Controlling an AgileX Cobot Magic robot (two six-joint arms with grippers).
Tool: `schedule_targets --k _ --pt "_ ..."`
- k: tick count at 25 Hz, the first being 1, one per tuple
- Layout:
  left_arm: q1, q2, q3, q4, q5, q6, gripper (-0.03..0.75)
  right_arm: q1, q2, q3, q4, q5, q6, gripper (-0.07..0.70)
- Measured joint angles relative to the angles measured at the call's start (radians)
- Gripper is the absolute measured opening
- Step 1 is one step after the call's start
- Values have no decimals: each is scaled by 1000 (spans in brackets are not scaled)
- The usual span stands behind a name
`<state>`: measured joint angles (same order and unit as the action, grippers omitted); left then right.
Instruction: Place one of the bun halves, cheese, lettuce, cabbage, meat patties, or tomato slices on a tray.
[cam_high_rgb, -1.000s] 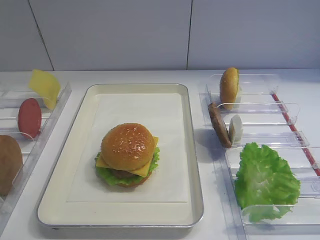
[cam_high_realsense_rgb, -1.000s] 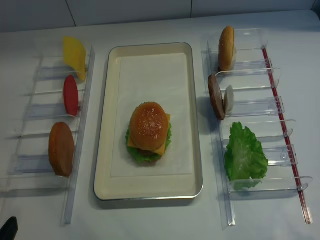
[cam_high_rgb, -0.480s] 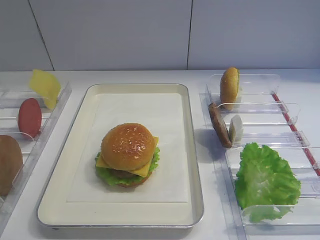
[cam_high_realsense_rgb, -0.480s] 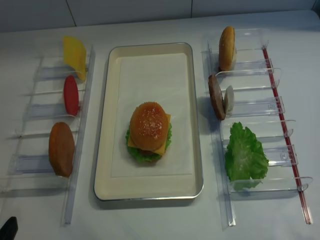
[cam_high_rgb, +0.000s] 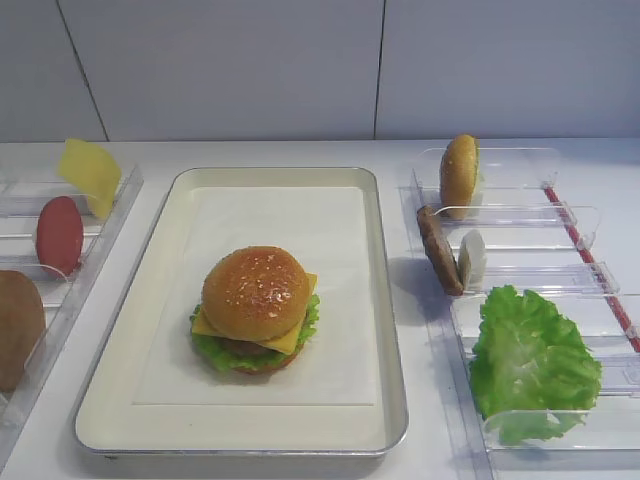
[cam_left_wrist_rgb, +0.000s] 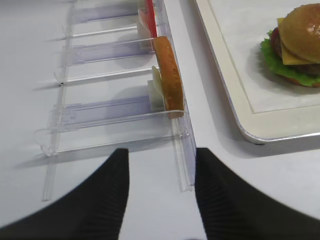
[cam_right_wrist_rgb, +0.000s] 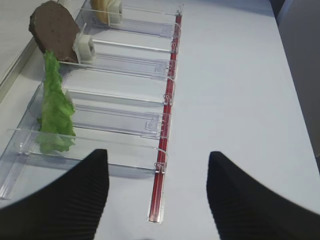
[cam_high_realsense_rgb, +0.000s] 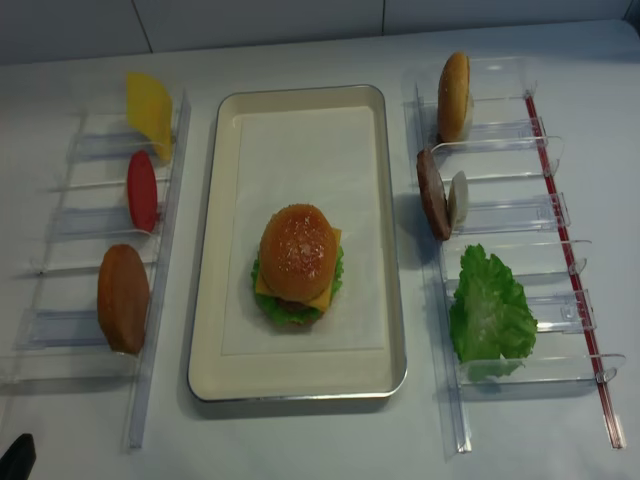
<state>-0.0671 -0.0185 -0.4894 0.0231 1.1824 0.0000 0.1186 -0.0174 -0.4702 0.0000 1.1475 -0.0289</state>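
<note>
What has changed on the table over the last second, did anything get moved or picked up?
Nothing visibly changed. The stacked burger with its sesame bun top sits in the same spot on the tray, and the lettuce, patty, tomato slice, cheese and spare bun halves stand in their clear racks as before. Both wrist views show open fingers holding nothing.

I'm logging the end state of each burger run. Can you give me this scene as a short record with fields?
tray: holds one stacked burger
top layer: seeded bun half
under it: cheese, lettuce
left rack: cheese slice, tomato slice, bun half
right rack: bun half, meat patty, lettuce leaf
left gripper: open, empty
right gripper: open, empty
</note>
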Motion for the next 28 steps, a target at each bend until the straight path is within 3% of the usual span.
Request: schedule_targets --k 13,28 --pt "0 0 0 0 0 0 307 0 0 0 0 0 0 420" --pt "0 0 0 0 0 0 300 0 0 0 0 0 0 255"
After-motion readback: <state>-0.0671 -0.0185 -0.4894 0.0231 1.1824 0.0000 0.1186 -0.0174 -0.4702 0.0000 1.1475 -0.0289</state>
